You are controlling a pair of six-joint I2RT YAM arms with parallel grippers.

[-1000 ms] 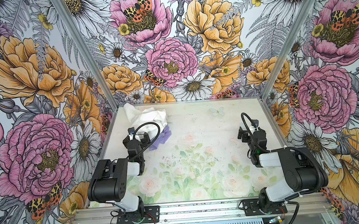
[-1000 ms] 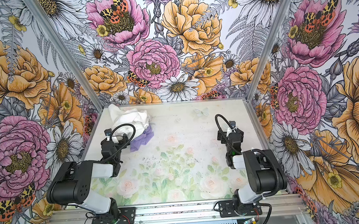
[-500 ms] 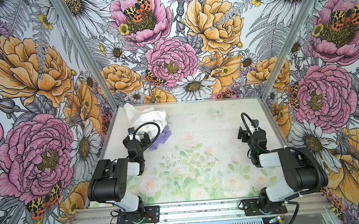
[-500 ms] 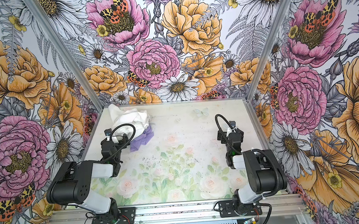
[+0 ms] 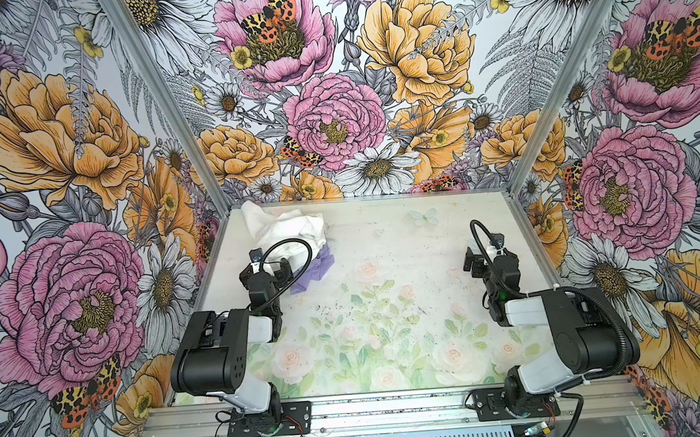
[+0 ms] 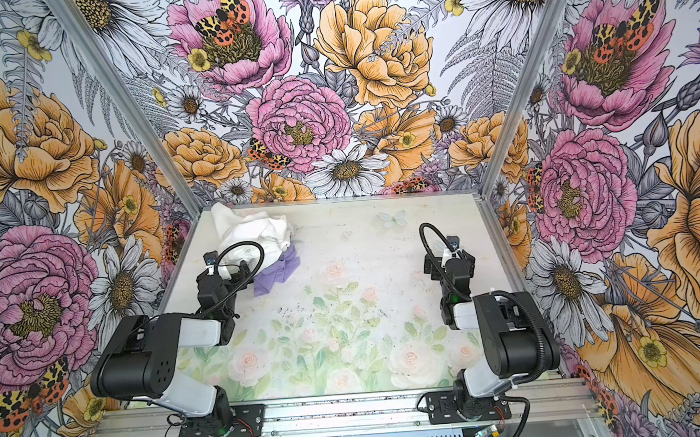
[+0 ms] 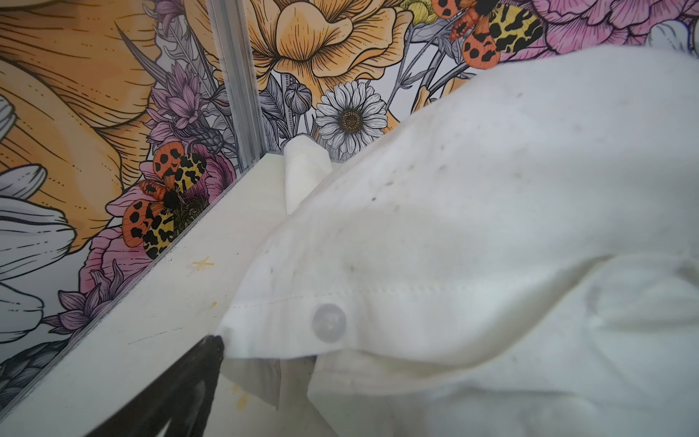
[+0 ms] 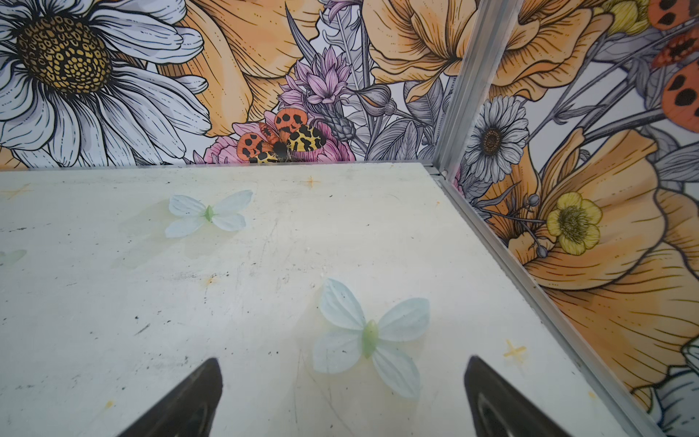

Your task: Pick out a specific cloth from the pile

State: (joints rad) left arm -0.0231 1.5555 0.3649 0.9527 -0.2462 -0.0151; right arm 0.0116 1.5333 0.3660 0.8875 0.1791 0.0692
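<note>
Right gripper [image 8: 342,397] spread wide over bare table [image 5: 405,266], nothing between its fingers. Left gripper [image 5: 270,266] at the pile [image 5: 286,231], jaw state unclear. Lavender cloth [image 5: 314,267] pokes out under the white cloth [image 7: 472,227], far-left corner.

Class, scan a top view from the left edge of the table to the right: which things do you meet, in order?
Left gripper → lavender cloth → printed butterfly → right gripper. The white cloth overlaps the first two, so it is left out.
</note>
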